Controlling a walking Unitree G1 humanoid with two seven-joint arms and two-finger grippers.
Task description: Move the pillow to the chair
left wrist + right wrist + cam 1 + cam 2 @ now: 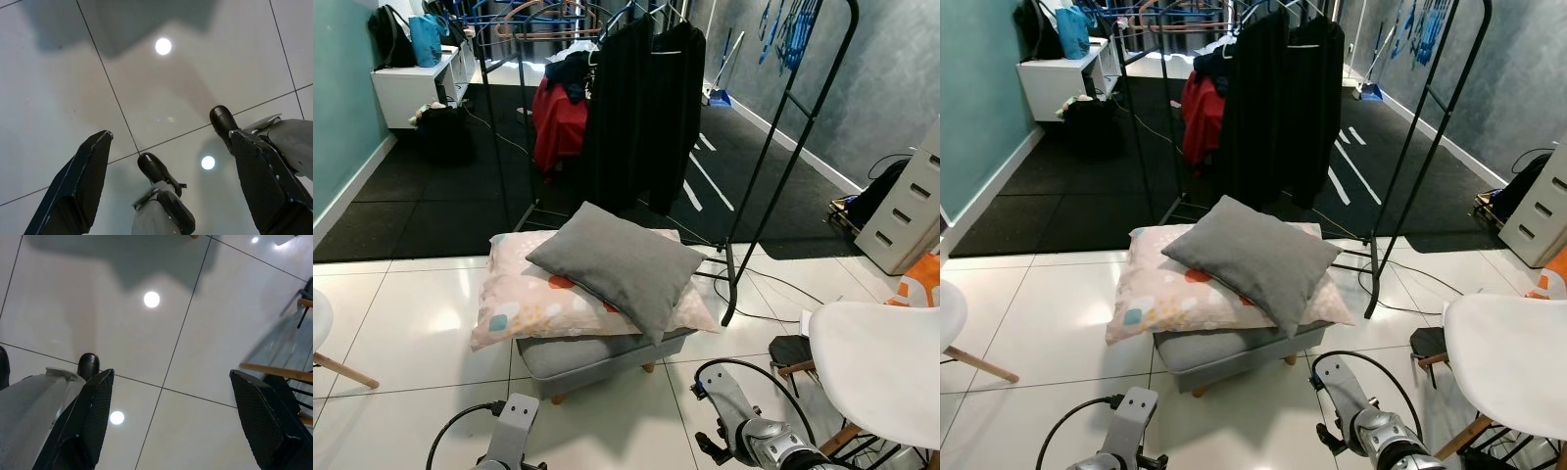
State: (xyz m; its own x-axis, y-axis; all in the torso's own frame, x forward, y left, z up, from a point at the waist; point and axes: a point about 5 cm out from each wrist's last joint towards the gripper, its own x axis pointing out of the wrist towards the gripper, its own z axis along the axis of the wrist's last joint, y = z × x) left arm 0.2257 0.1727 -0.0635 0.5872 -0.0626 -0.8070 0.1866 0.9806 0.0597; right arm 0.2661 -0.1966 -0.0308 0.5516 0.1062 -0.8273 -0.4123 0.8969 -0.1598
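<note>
A grey pillow point(619, 262) lies on top of a pale patterned pillow point(533, 299), both stacked on a low grey footstool point(597, 357) straight ahead. A white chair point(886, 367) stands at the right, close to my right arm. Another white chair's edge point(318, 323) shows at the far left. Both arms hang low at the bottom of the eye views. In the wrist views my left gripper point(168, 169) and right gripper point(168, 404) point down at the white floor tiles, both open with nothing between the fingers.
A black clothes rack point(793, 108) with dark garments point(646, 108) stands behind the footstool; its foot and cables point(773, 284) lie right of it. A white drawer unit point(911, 211) is at the far right, a white shelf point(416, 78) at the back left.
</note>
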